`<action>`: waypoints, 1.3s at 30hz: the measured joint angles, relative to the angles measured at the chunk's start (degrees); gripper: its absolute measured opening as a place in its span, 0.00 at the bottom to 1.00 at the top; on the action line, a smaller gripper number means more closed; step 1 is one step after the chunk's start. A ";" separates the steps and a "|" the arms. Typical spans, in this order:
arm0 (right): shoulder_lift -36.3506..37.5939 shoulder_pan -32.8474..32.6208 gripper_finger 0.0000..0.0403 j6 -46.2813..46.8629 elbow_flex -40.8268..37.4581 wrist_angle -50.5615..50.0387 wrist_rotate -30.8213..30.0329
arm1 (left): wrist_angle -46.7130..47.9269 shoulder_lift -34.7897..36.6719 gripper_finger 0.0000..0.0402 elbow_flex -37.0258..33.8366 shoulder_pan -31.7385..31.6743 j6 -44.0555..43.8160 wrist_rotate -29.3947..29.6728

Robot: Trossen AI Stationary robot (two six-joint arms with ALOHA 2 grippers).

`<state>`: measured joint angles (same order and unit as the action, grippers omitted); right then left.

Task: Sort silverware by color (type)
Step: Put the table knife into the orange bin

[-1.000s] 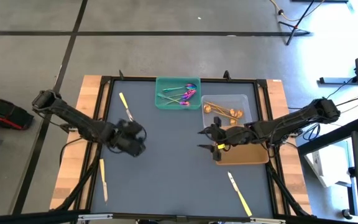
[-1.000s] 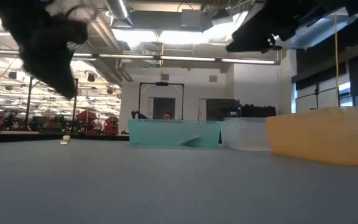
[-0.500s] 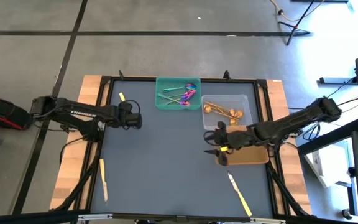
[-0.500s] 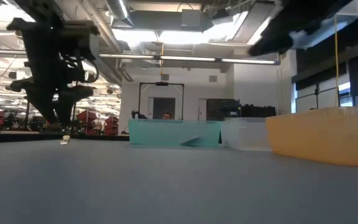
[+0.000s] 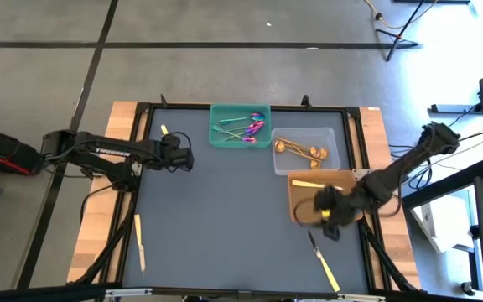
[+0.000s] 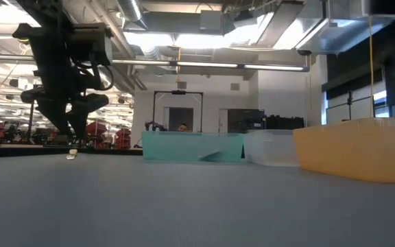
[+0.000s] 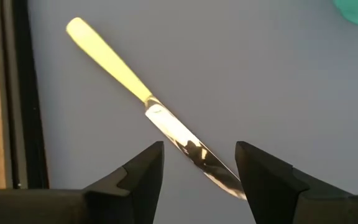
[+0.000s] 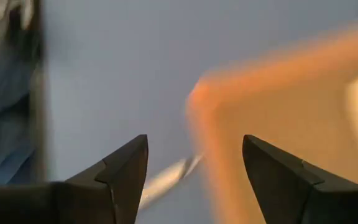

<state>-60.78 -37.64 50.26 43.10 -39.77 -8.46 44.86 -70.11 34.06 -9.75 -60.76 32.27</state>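
Observation:
A pale yellow knife [image 7: 145, 96] lies flat on the grey mat near the table's far left corner. My left gripper [image 7: 197, 149] hangs open above its shiny blade, one finger on each side, touching nothing; in the high view the gripper [image 5: 179, 156] covers the blade. My right gripper [image 5: 325, 215] is open over the near left corner of the orange tray [image 5: 349, 191], just far of another knife [image 5: 324, 259] on the mat. A yellow knife [image 5: 309, 184] lies in the orange tray. A further knife [image 5: 139, 243] lies at the left edge.
The green tray [image 5: 225, 138] holds purple-headed spoons [image 5: 248, 126], and the clear tray [image 5: 329, 134] holds gold spoons [image 5: 302, 150]; both stand at the far edge, the orange tray nearer on the right. The table's black frame [image 5: 132, 168] runs close by my left gripper.
My left gripper moved from the mat's left middle toward the far left corner and settled over the knife there. My right gripper swung from the orange tray's left side toward the near edge, over the tray's near corner. A yellow knife now shows inside the orange tray.

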 joint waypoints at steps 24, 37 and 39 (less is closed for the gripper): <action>-21.39 -10.45 0.61 38.18 -0.41 12.93 11.37 | -32.31 -0.86 0.48 -0.04 28.00 10.53 19.45; -31.45 -13.00 0.61 42.53 3.38 13.03 21.50 | -36.04 -4.76 0.48 -0.04 28.90 13.93 18.99; -32.22 -13.35 0.61 42.74 3.47 13.04 20.78 | -36.05 -4.99 0.48 -0.04 28.93 13.93 18.94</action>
<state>-93.00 -50.99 93.00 46.57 -26.73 12.33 8.80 -75.10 34.02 19.18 -46.84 51.21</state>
